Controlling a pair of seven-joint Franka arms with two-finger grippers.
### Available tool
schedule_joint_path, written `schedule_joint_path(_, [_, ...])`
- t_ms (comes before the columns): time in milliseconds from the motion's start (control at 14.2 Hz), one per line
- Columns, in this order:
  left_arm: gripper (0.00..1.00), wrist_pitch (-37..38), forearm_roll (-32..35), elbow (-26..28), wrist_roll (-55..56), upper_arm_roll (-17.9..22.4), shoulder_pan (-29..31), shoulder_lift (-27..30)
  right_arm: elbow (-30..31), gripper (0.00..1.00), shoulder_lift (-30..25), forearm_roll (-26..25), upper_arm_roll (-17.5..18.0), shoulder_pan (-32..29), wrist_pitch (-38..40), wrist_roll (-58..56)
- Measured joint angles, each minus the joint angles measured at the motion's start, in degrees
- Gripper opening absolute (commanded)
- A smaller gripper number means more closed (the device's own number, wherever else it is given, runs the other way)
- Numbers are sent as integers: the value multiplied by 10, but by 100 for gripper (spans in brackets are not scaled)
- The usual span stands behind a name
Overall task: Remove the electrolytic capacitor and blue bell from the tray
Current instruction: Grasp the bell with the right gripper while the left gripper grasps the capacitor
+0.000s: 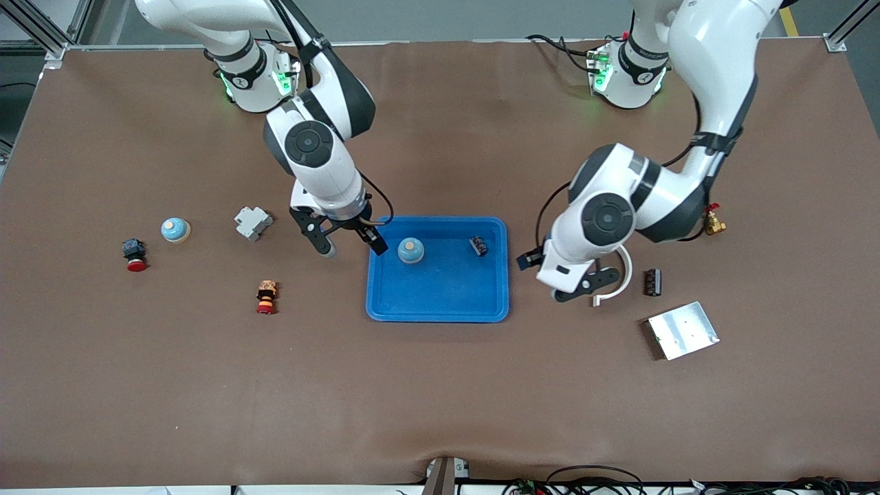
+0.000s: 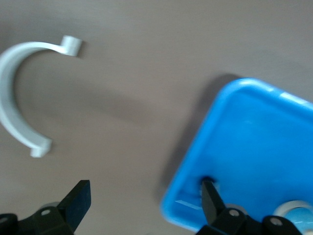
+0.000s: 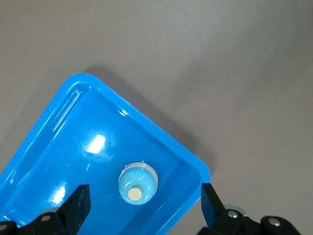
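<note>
Brown bench [image 1: 440, 385], carrying: one blue tray [image 1: 440, 306] at its middle, holding a blue bell [image 1: 410, 251] with a cream button near the tray's corner toward the right arm's end, and a small dark capacitor [image 1: 478, 245] near the tray's corner toward the left arm's end, both in the part of the tray farther from the front camera, well apart from each other. Right pincer [image 1: 349, 243]: over the tray's edge at the right arm's end, just beside the bell, fingers spread apart, nothing between them; the right wrist view shows the bell [image 3: 138, 182] upright inside the tray's corner [image 3: 195, 166]. Left pincer [image 1: 562, 277]: over bare bench between the tray and a white curved clip [image 1: 617, 282], fingers spread apart, empty; the left wrist view shows the clip [image 2: 19, 93] lying flat and the tray's corner [image 2: 234, 127]. Toward the right arm's end: a grey block part [image 1: 252, 223], a second blue bell [image 1: 175, 229], a red push button with black body [image 1: 135, 255], and an orange and red stacked part [image 1: 266, 296] nearer the front camera. Toward the left arm's end: a small black component [image 1: 652, 282] beside the clip, a metal plate [image 1: 682, 330] nearer the front camera, and a brass fitting [image 1: 714, 223] partly hidden by the left arm.
</note>
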State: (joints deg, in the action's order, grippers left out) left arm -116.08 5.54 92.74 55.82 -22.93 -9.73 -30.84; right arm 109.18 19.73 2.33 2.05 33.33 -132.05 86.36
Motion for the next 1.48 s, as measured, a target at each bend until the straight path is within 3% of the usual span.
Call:
schedule_joint_path(211, [100,-83,0,-5,80,0,-29,-20,-2,100,31,0,0,21,-20,22])
schedule_joint_path(493, [100,-109,0,-7,130,0,-68,-53,-19,100,68,-1,-1,39,-32,44])
schedule_joint_path(1267, [100,-114,19,-7,177,2,-102,-115,-35,100,130,-6,-4,63,-75,71])
schedule_joint_path(1478, [100,-114,27,-6,195,4,-117,-122,-53,100,148,-32,-4,66,-75,99])
